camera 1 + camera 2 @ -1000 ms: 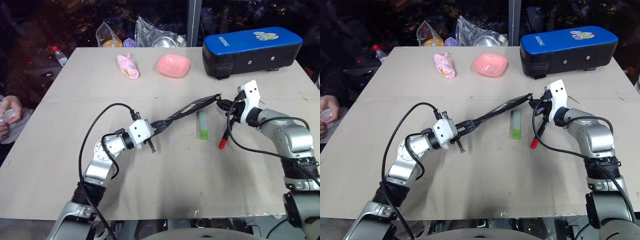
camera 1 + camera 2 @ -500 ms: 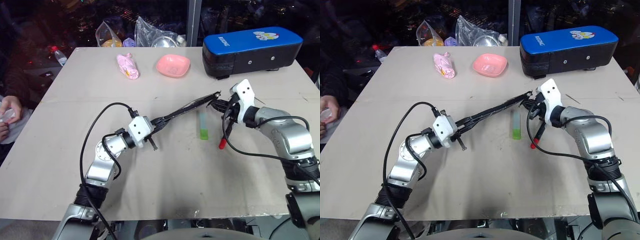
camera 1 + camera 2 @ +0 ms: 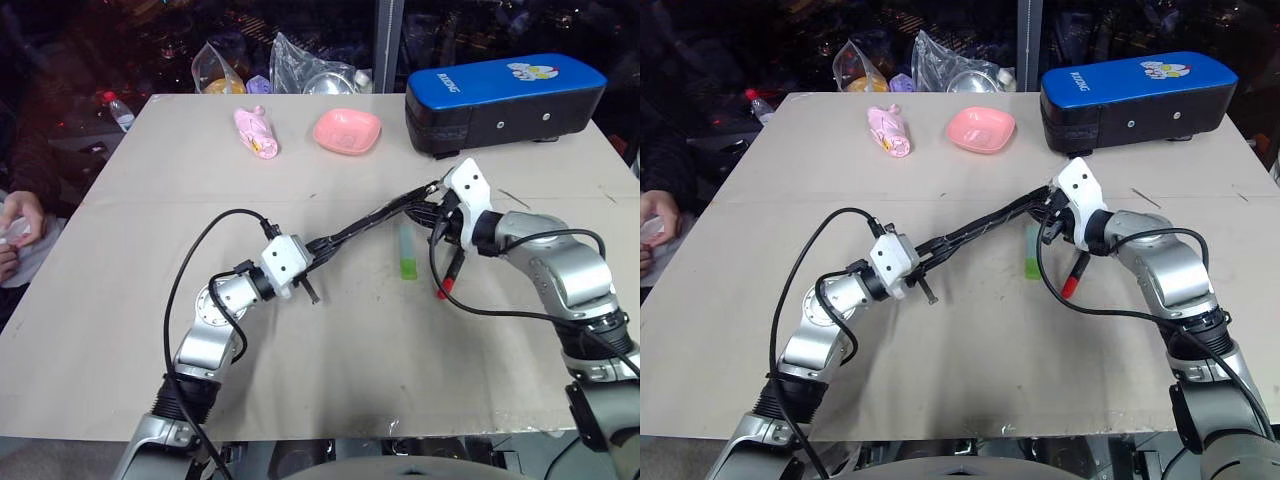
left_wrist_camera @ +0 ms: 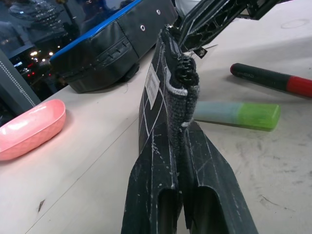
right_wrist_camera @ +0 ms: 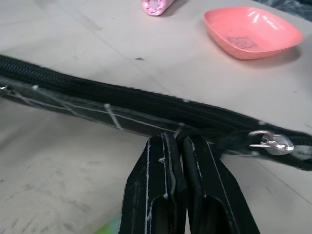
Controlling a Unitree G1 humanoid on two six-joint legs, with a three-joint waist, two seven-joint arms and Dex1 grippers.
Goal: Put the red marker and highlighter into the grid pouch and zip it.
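Grid pouch (image 3: 365,222): edge-up, long axis spanning tools | left tool (image 3: 312,247): clamped on pouch end | right tool (image 3: 432,205): clamped on zipper pull

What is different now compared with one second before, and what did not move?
The right gripper has slid left along the grid pouch, which hangs between both grippers, jaws shut on its zipper edge. The left gripper kept its hold on one end. The highlighter and red marker stayed on the table.
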